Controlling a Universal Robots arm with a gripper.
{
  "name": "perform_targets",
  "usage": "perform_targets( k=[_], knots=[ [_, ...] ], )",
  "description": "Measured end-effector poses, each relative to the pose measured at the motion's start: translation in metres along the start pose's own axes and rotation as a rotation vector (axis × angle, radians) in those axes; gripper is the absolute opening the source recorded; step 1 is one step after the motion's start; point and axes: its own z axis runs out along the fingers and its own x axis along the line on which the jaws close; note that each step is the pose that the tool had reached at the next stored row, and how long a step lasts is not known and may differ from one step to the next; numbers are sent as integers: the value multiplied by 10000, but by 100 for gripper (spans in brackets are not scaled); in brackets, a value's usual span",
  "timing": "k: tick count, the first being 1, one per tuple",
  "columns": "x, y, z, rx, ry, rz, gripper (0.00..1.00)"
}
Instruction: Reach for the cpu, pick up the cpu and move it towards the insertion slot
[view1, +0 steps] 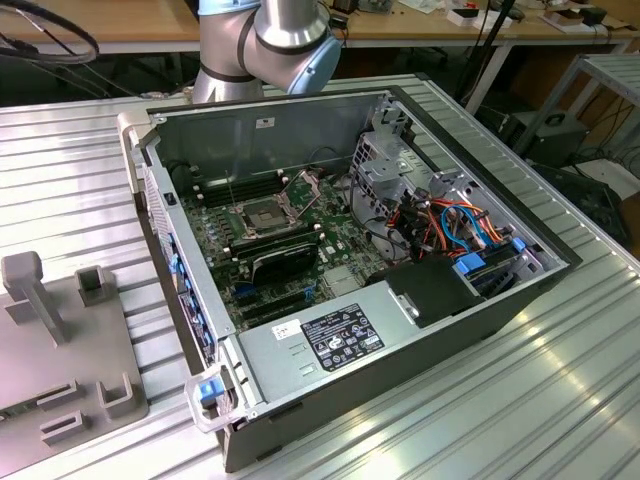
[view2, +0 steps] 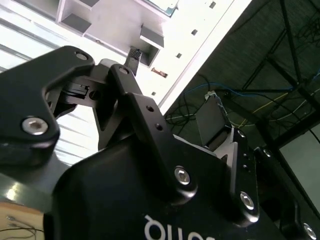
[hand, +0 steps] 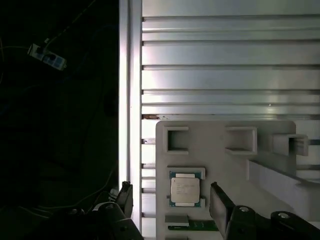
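In the first wrist view the cpu (hand: 185, 191), a small square chip with a dull silver face, lies flat in a shallow holder on a pale grey fixture plate (hand: 220, 165). My gripper (hand: 172, 200) is open above it, with one dark finger (hand: 125, 197) off to one side and the other finger (hand: 220, 202) on the opposite side, neither touching the chip. The second wrist view looks along the gripper's black body (view2: 150, 165) with the fingers spread. In the exterior view the insertion slot (view1: 262, 215) sits on the green motherboard inside the open computer case, its metal frame lifted.
The open case (view1: 400, 300) holds a black expansion card (view1: 285, 262), a power supply (view1: 340, 335), a drive cage (view1: 385, 165) and coloured cables (view1: 465, 225). The fixture plate (view1: 60, 340) with raised grey posts lies at the exterior view's left on the ribbed metal table (view1: 560, 400). The arm's base (view1: 270, 40) stands behind the case.
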Motion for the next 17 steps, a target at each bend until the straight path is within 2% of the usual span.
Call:
perform_targets(
  k=[4,7,9,10,11,12,15,16,17],
  knots=[
    [-6,-89,109,4,4,-117,72],
    [-8,-123,148,9,-1,-160,72],
    [-7,-136,166,12,-77,-185,72],
    [-8,-142,170,16,-155,-257,72],
    [-9,-145,172,19,-207,-297,72],
    [-10,-147,178,20,-242,-333,72],
    [-9,-152,205,22,-269,-388,72],
    [-10,-154,209,24,-299,-393,72],
    [-11,-157,217,24,-370,-399,72]
  ],
)
